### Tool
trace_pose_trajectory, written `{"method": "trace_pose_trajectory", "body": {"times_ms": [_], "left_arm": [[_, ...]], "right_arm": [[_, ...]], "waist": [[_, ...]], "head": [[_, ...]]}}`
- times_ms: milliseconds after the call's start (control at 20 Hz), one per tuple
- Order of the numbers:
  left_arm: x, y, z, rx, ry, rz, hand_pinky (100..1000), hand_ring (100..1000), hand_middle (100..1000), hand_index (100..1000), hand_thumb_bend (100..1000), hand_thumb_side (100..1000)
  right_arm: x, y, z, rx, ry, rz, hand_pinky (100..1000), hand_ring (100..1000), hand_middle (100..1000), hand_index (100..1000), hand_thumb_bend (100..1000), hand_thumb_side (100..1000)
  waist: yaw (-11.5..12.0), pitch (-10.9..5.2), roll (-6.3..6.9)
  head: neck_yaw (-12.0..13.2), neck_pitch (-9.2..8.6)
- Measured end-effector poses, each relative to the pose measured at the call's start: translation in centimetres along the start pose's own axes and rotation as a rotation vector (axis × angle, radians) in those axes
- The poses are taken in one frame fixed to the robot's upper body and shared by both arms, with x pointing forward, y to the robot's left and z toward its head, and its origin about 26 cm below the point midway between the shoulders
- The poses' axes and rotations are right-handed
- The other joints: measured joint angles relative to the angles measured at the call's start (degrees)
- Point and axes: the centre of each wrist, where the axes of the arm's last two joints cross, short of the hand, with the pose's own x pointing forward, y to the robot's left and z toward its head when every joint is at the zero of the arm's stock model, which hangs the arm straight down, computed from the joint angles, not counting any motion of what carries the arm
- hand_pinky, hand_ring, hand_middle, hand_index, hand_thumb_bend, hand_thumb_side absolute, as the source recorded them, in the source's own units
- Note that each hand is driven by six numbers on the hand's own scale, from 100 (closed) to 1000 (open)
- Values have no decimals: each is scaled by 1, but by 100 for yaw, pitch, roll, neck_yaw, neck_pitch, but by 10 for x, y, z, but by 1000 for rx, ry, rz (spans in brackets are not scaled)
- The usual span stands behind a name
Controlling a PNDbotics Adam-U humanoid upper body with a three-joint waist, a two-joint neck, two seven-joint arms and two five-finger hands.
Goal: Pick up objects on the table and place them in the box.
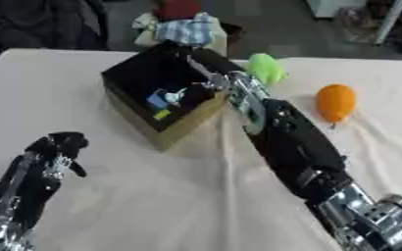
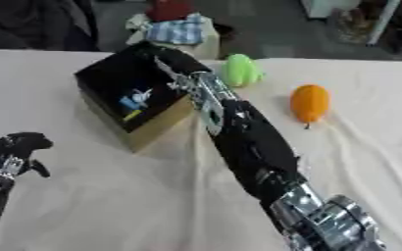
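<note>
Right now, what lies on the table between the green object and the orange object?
Only bare cloth lies between the green object and the orange object; the left eye view shows this best.

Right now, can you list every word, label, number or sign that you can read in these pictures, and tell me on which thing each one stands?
No text can be read anywhere in these pictures.
Box: the blue, white and yellow things inside could carry print, but they are too blurred to tell.
Orange thing and green thing on the table: no label shows.
Right hand and left hand: no markings legible.
</note>
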Motion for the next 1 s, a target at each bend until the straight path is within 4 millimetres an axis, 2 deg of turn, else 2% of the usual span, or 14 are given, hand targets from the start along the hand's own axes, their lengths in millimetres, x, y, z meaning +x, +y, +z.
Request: {"method": "trace_pose_trajectory", "body": {"times_ms": [250, 450, 650, 1000], "left_arm": [[-2, 3, 3, 25, 9, -2, 426, 745, 612, 701, 400, 609], [-4, 6, 5, 44, 16, -3, 426, 745, 612, 701, 400, 610], [-4, 7, 6, 53, 17, -4, 426, 745, 613, 701, 399, 611], [-5, 7, 7, 57, 23, -6, 427, 746, 613, 702, 397, 612]], "right_arm": [[-25, -35, 16, -69, 45, 20, 782, 798, 823, 937, 395, 542], [-54, -39, 37, -66, 140, 7, 778, 791, 806, 926, 390, 541], [-78, -26, 54, -26, 234, -19, 777, 790, 804, 920, 393, 544], [-104, 8, 74, 116, 343, -62, 777, 792, 807, 910, 394, 546]], "waist": [[-253, 0, -35], [-442, 0, -35], [-547, 0, -35], [-588, 0, -35]], "head": [[107, 0], [209, 0], [280, 0], [307, 1]]}}
